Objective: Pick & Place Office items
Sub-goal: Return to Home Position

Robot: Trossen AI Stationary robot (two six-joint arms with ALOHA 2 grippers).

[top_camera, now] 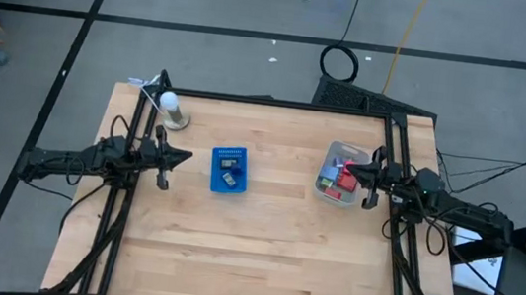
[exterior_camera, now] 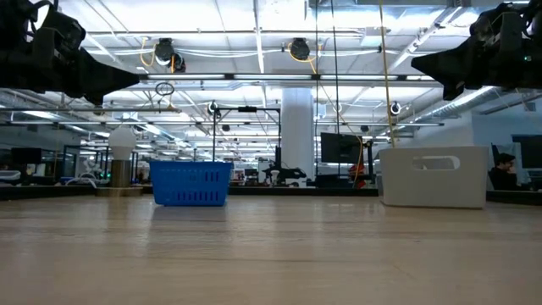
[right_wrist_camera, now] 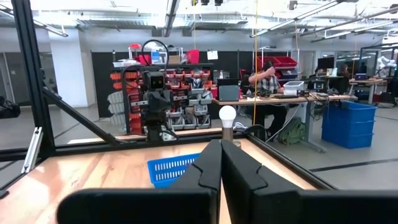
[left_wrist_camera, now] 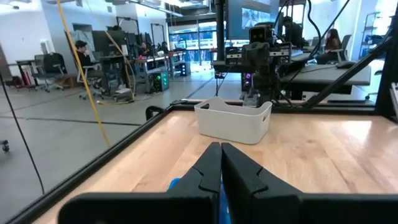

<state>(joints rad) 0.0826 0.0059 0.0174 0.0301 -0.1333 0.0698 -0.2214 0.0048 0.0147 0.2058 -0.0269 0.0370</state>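
Note:
The office items (top_camera: 340,177) show as small red, pink, blue and green pieces lying in the translucent grey bin (top_camera: 341,173) at the table's right. One or two more small pieces (top_camera: 230,165) lie in the blue tray (top_camera: 230,170) near the middle. My left gripper (top_camera: 185,157) hovers shut just left of the tray, well above the table. My right gripper (top_camera: 353,168) hangs shut over the bin's right part. In the low view the tray (exterior_camera: 190,183) and bin (exterior_camera: 433,176) stand on the wood with both arms high above them.
A white bulb-shaped thing on a metal base (top_camera: 172,107) stands near the far left corner. A black frame (top_camera: 278,102) runs along the table's far edge and both sides. Bare wood (top_camera: 260,256) fills the near half. People sit at desks beyond the table.

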